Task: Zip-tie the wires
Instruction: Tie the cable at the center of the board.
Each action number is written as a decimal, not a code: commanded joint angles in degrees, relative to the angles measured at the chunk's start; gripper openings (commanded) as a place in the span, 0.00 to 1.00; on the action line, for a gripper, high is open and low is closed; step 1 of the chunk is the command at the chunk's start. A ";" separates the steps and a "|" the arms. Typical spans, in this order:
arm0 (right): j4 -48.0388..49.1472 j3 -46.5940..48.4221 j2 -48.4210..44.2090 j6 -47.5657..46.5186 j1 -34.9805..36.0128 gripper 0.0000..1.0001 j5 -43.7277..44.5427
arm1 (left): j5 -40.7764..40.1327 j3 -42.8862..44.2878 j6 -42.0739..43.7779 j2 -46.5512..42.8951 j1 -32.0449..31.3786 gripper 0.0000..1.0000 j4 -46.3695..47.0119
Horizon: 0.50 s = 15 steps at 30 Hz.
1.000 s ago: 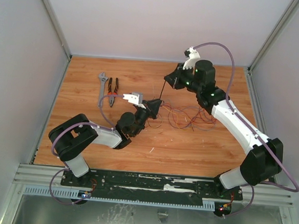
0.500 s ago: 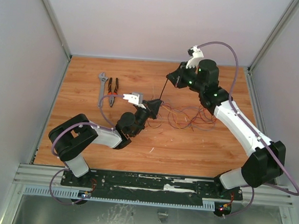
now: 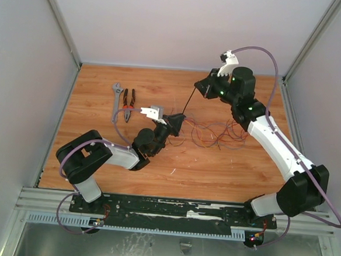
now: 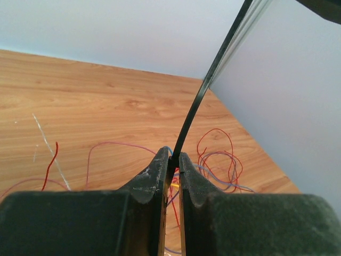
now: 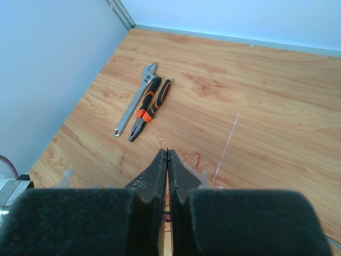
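Two claws pinch the zip tie (image 3: 188, 103), left claw (image 3: 178, 120) low, right claw (image 3: 201, 89) at 1 o'clock, so a hard tug could pull it free.

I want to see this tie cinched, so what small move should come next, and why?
Probably pull the right gripper a little up and away from the left gripper. Both are shut on the black zip tie, stretched between them, while the red wires lie loosely spread beside the left gripper, so the bundle looks not yet cinched.
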 commanded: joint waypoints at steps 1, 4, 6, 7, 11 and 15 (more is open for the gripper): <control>7.21 4.25 -4.32 0.17 -2.47 0.00 2.50 | -1.29 -2.09 0.42 1.71 -0.56 0.00 -4.93; 7.23 3.68 -4.96 0.29 -3.12 0.00 2.52 | -1.20 -2.11 0.42 1.81 -0.53 0.00 -4.93; 7.46 3.20 -5.50 0.53 -3.48 0.00 2.51 | -1.20 -2.13 0.41 1.84 -0.55 0.00 -4.93; 7.49 3.00 -5.68 0.62 -3.71 0.00 2.58 | -1.20 -2.18 0.38 1.93 -0.55 0.00 -4.93; 7.84 2.63 -6.12 0.97 -4.22 0.00 2.16 | -1.28 -2.17 0.44 1.92 -0.55 0.00 -4.93; 7.74 2.62 -6.30 0.91 -4.53 0.00 1.98 | -1.36 -2.14 0.38 1.86 -0.57 0.00 -4.93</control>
